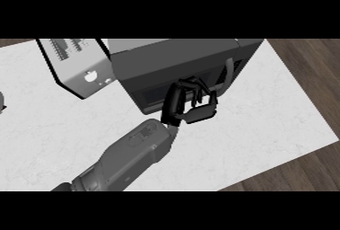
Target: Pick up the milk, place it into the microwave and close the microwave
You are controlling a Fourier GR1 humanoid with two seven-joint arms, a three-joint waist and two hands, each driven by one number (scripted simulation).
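At the microwave point(176, 60) front, the right robot hand point(192, 105) sits fingers curled, apparently clamped on the hidden milk, door point(73, 67) shut.

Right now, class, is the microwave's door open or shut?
Shut. The microwave's door is closed across the front of the microwave, and the right hand is at the door.

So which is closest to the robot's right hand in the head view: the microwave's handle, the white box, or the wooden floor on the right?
From the right hand:
1. The handle, just above and right of the hand, on the microwave.
2. The white box, to the upper left.
3. The wooden floor, far right, past the counter edge.
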